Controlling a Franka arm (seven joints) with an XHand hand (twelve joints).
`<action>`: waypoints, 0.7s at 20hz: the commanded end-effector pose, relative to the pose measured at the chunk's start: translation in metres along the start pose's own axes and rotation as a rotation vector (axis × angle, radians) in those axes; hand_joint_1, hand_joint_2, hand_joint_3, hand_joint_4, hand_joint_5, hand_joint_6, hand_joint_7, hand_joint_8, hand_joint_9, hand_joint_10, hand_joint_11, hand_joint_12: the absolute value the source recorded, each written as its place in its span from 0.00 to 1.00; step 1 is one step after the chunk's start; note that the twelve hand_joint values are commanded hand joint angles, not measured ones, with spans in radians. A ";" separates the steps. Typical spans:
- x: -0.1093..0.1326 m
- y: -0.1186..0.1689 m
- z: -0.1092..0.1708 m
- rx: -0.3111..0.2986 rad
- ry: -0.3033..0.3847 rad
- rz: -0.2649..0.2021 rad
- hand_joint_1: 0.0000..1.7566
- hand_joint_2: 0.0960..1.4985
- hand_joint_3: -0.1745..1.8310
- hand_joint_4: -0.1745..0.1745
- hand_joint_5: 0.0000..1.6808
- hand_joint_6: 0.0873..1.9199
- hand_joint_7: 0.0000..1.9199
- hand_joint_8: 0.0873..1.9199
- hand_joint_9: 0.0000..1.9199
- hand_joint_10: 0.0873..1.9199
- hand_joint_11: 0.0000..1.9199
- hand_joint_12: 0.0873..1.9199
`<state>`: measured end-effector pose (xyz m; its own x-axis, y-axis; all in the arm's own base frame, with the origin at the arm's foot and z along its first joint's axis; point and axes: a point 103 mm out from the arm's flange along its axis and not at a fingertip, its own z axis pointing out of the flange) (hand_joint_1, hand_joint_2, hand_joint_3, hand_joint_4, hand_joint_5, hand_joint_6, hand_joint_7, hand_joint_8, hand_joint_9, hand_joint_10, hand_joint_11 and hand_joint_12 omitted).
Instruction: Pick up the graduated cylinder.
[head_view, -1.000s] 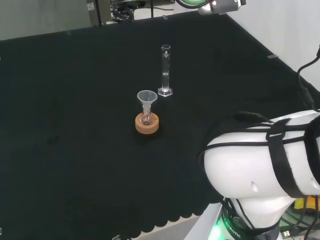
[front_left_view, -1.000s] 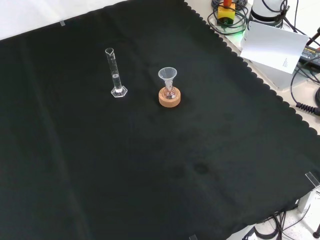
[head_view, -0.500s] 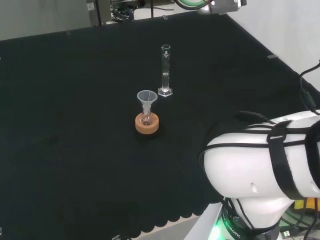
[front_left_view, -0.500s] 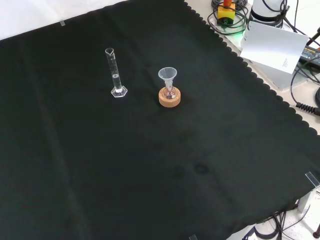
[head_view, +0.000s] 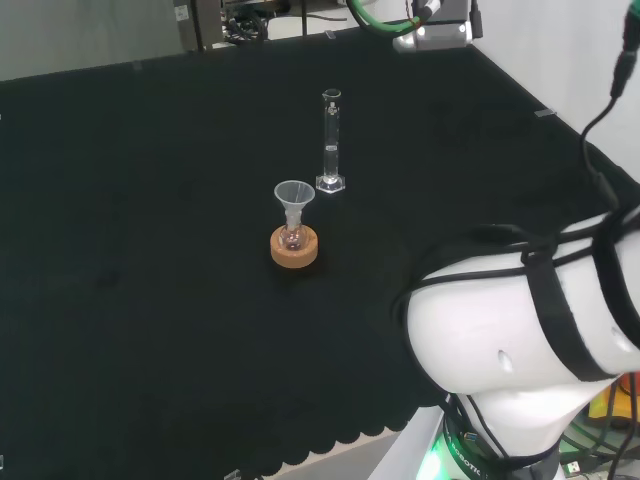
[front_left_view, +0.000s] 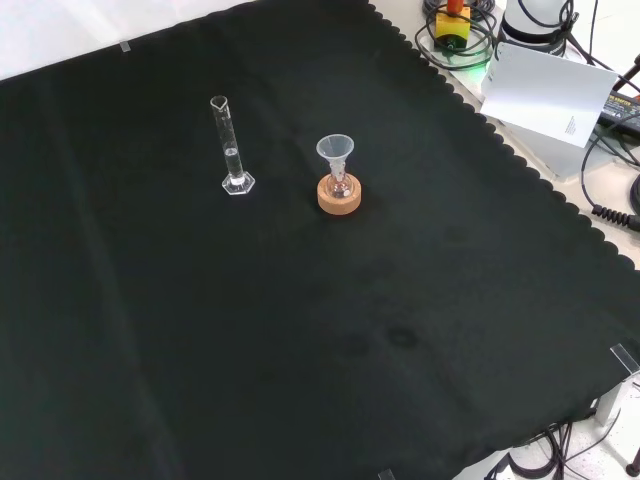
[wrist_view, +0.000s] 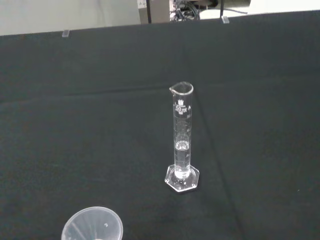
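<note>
The graduated cylinder (head_view: 331, 140) is a tall clear tube on a hexagonal foot, standing upright on the black cloth with a little clear liquid in its lower part. In the front view the cylinder (front_left_view: 232, 148) stands left of a small flask with a clear funnel (front_left_view: 337, 160) in its neck, set on a cork ring (front_left_view: 339, 196). The wrist view faces the cylinder (wrist_view: 182, 150) from some way off, with nothing touching it. The funnel's rim (wrist_view: 93, 229) is nearer the camera.
In the head view the arm's white links (head_view: 520, 340) rise at the right, and a grey part of the arm with a green cable (head_view: 432, 28) hangs at the top. A white sheet (front_left_view: 550, 90) and cables lie off the cloth's scalloped edge.
In the head view the arm's grey end part at the top has come lower into the picture and the white link has shifted. The cylinder and flask stand as before.
</note>
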<state>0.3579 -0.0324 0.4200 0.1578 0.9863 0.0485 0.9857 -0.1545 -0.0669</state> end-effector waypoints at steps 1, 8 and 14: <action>-0.043 0.082 0.051 -0.005 0.092 0.015 0.12 0.86 0.09 0.37 0.17 0.00 0.01 0.22 0.23 0.00 0.03 0.70; -0.060 0.127 0.093 0.005 0.132 0.017 0.16 0.83 0.07 0.34 0.19 0.00 0.03 0.26 0.18 0.18 0.05 0.70; -0.057 0.138 0.131 0.032 0.209 -0.002 0.20 0.81 0.06 0.33 0.20 0.00 0.04 0.28 0.14 0.30 0.05 0.71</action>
<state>0.4518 -0.0846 0.3047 0.1656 0.9689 0.1837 0.9804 -0.1415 -0.1370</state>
